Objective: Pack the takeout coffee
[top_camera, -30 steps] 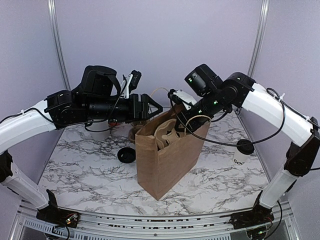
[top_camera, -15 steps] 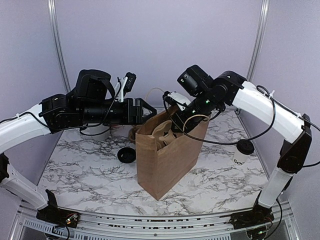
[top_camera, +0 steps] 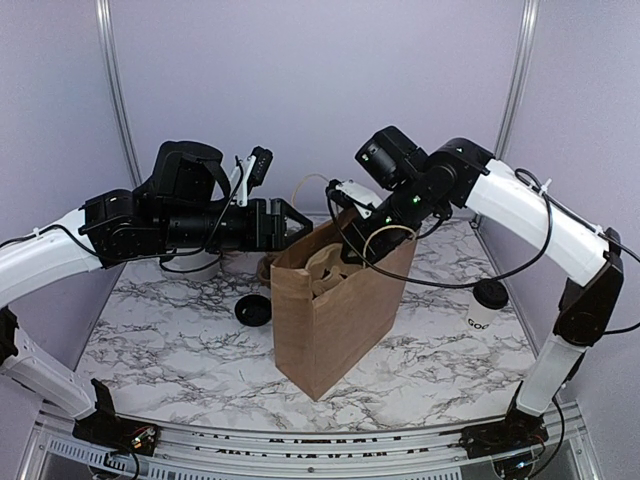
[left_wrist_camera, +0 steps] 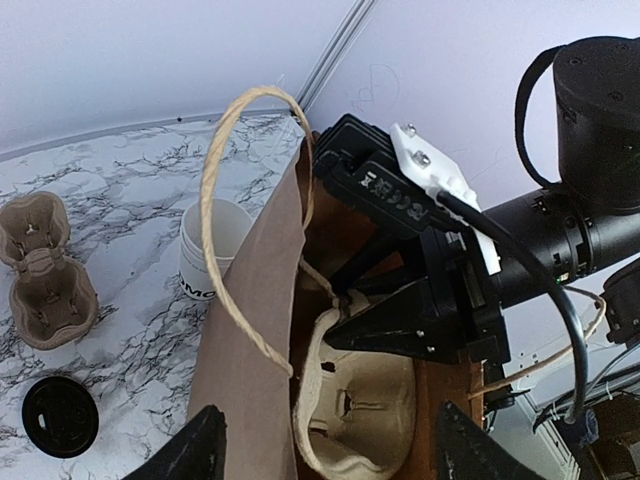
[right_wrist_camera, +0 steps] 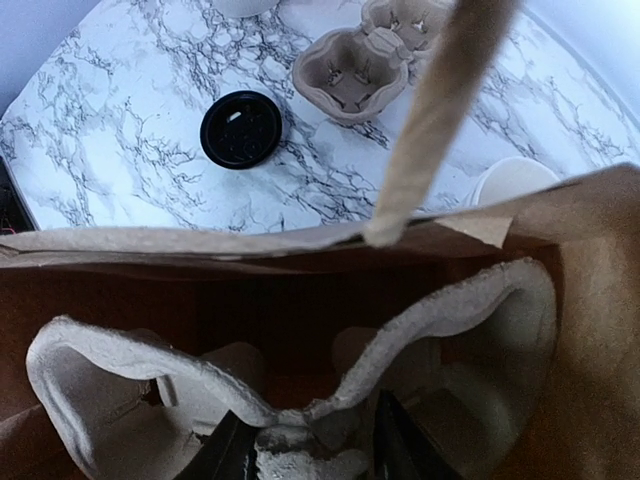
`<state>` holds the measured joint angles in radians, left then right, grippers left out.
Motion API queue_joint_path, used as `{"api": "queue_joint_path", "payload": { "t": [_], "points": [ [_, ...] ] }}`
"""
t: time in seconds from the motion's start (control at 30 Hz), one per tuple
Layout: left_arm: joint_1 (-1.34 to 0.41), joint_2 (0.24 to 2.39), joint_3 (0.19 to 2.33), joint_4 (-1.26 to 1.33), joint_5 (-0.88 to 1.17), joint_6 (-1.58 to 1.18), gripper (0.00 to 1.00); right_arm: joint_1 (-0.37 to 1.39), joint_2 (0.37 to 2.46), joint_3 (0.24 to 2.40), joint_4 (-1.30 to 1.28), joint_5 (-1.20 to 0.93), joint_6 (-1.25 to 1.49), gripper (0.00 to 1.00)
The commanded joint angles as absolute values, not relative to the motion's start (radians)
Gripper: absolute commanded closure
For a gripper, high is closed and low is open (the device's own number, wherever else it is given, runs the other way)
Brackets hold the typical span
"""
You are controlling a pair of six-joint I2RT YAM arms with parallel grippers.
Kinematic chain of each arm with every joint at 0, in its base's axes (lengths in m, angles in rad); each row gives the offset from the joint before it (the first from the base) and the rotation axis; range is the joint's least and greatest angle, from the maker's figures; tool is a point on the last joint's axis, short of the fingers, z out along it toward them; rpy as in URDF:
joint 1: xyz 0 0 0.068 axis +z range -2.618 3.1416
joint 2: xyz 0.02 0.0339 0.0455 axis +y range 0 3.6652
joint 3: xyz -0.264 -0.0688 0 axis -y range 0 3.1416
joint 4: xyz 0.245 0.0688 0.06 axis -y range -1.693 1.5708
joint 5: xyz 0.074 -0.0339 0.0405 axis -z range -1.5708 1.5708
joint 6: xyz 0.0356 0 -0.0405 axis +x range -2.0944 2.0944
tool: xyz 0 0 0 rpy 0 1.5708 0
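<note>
The black-lidded white paper takeout coffee (top_camera: pixel 488 303) stands upright, well right of the right tool (right_wrist_camera: pixel 308 442) (opening around the beige moulded-pulp cup carrier (right_wrist_camera: pixel 110 345); left tool (left_wrist_camera: pixel 330 450) apart).

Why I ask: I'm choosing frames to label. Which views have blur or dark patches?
Top external: evenly lit, sharp, no glare on the paper bag. Left wrist: left gripper's fingers are black silhouettes. Right wrist: the twine handle near the lens is blurred; the cup carrier sits in shadow inside the bag.
</note>
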<state>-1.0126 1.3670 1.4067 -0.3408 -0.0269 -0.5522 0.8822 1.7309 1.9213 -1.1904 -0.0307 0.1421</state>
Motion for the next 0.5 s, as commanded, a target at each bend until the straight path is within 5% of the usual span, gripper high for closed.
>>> {"api": "queue_joint_path", "payload": {
  "t": [0.0, 0.47],
  "points": [
    [-1.014, 1.342, 1.404, -0.319, -0.028, -0.538, 0.28, 0.877, 1.743, 1.969, -1.206, -0.025, 0.146, 0.61],
    [-1.013, 1.341, 1.408, -0.319, -0.025, -0.547, 0.28, 0.882, 1.736, 1.997, -1.206, -0.031, 0.146, 0.46]
  ]
}}
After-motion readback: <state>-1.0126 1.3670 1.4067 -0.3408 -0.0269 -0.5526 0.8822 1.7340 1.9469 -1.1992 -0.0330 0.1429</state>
